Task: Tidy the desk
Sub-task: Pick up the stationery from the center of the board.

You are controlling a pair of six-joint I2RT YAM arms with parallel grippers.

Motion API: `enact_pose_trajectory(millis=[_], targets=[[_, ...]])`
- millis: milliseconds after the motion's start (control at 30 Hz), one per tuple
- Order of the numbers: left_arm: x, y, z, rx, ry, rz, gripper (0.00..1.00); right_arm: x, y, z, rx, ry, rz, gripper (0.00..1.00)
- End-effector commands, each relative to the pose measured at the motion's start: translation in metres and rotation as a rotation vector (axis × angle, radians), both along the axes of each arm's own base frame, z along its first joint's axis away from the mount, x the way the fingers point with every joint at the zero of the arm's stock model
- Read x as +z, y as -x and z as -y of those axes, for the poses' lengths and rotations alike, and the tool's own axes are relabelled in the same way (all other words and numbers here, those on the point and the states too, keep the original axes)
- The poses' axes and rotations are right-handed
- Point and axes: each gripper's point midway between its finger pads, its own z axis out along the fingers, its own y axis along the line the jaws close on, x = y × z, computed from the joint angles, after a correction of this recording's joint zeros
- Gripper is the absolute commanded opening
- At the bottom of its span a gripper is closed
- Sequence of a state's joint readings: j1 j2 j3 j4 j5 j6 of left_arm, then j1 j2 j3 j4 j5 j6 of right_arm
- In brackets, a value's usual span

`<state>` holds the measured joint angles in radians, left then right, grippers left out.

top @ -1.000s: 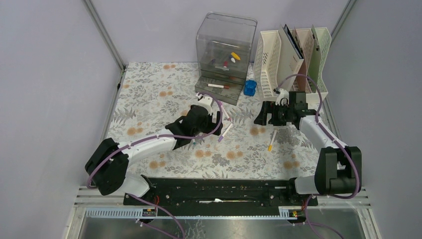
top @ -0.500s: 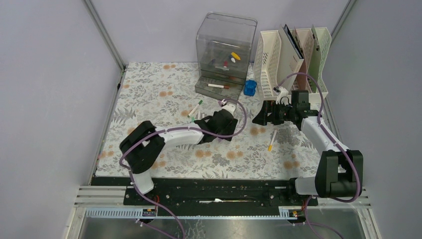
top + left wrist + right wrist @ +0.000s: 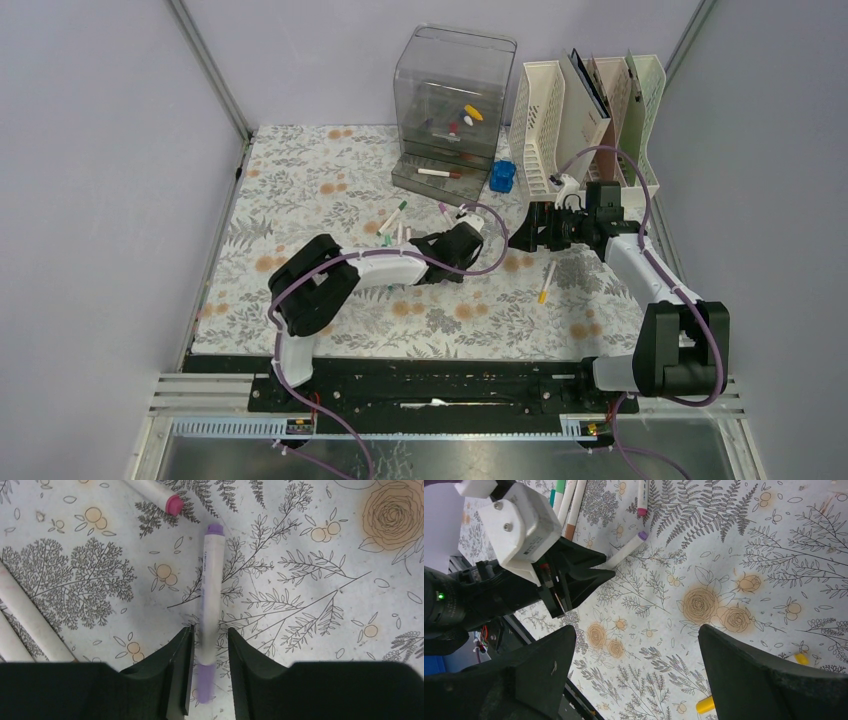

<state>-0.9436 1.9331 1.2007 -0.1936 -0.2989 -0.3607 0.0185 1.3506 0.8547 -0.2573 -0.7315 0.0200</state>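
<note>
From where I stand, the desk [image 3: 300, 190] fills the floor of the enclosure in front of both arms, a broad flat top under a white cloth printed with grey ferns and orange flowers, with loose pens scattered over its middle. The left gripper [image 3: 210, 629] is down at the cloth with its jaws apart on either side of a white marker with purple ends [image 3: 209, 580]. A thin gap shows on each side, so I would say it is straddled rather than clamped. That marker lies flat near the centre of the desk, in front of the clear plastic storage box [image 3: 455, 80] and just beside a pink-tipped white marker [image 3: 160, 495]. It looks light, stiff and smooth, a round plastic barrel that could roll or twist out of a loose pinch. The fingers sit towards its lower end, so it may tip once lifted; mid-barrel would be the steadier hold. The cloth is soft and would likely ruck if the fingertips dragged on it. The right gripper [image 3: 636, 635] hangs above the desk to the right with its jaws spread wide and nothing between them, and a yellow-tipped white marker [image 3: 546, 283] lies on the cloth near it.
</note>
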Motion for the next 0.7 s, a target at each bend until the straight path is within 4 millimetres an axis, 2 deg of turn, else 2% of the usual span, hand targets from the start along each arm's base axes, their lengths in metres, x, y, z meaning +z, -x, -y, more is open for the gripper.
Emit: enact_pose_trajectory(millis=[0,233,333,400,500,667], targets=[[-0.001,-0.003,0.010,-0.025,-0.001,-0.008,0.31,0.014,-0.002,-0.004,0.034,-0.027,0.046,1.00],[-0.009,0.003,0.006,-0.020,-0.012,-0.032,0.01,0.016,-0.001,-0.005,0.043,-0.037,0.047,1.00],[-0.003,0.003,0.005,-0.009,0.003,-0.024,0.00,0.017,0.001,-0.007,0.063,-0.045,0.055,1.00],[0.007,0.003,0.007,-0.003,0.034,-0.017,0.00,0.020,0.004,-0.010,0.097,-0.058,0.071,1.00],[0.035,0.003,0.016,0.002,0.151,0.005,0.00,0.024,0.011,-0.016,0.144,-0.093,0.082,1.00],[0.078,0.008,0.025,0.010,0.441,-0.007,0.00,0.033,0.015,-0.024,0.181,-0.147,0.081,1.00]])
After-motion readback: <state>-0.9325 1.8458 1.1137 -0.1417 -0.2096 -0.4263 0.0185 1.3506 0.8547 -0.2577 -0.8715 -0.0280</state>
